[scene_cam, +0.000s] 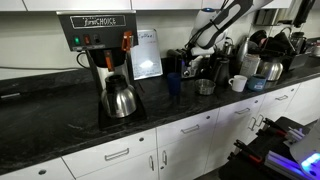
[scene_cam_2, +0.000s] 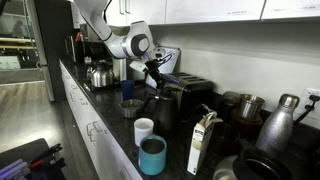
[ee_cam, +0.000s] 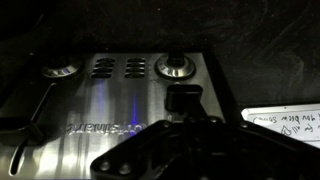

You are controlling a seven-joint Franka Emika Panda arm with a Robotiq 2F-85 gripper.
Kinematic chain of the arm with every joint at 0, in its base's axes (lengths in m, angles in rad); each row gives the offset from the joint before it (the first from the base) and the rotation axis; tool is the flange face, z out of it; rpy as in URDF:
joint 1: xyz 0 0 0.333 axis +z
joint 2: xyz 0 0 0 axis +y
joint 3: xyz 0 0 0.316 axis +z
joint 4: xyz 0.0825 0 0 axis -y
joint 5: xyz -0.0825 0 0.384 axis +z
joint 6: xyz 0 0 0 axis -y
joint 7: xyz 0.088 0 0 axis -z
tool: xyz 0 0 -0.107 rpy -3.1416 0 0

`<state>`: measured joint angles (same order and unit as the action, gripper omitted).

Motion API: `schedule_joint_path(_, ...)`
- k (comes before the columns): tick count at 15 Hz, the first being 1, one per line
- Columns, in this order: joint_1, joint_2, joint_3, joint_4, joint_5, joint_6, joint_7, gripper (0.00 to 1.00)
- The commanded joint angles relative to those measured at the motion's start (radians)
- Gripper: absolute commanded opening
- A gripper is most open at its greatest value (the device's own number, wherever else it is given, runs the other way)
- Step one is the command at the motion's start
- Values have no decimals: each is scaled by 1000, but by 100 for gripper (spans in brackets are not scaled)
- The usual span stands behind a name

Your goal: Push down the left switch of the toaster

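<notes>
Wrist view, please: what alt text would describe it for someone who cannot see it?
The dark gripper hangs close to the toaster, a brushed-silver face with two round knobs and vent slots between them. A handwritten white note shows at the right edge.

Dark speckled bench (scene_cam: 60, 120), long run against the wall. Directly on it: black coffee brewer (scene_cam: 100, 45), upright white sign (scene_cam: 146, 52) just beside it, blue cup (scene_cam: 175, 83), small bowl (scene_cam: 206, 87), white mug (scene_cam: 238, 83) and toaster (scene_cam_2: 185, 92) near the wall. In an exterior view, teal cup (scene_cam_2: 152, 155) just beside the mug, carton (scene_cam_2: 203, 142) and steel bottle (scene_cam_2: 280, 125) near that end.
</notes>
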<state>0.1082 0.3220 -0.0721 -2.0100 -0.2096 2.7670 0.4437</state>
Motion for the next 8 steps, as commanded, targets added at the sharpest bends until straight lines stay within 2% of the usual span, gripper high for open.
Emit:
schedule_joint_path(1,21,49,-3,31,24,-2,-28,0)
schedule_joint_path(8,32,95,-37,52,10,-10,-13,0)
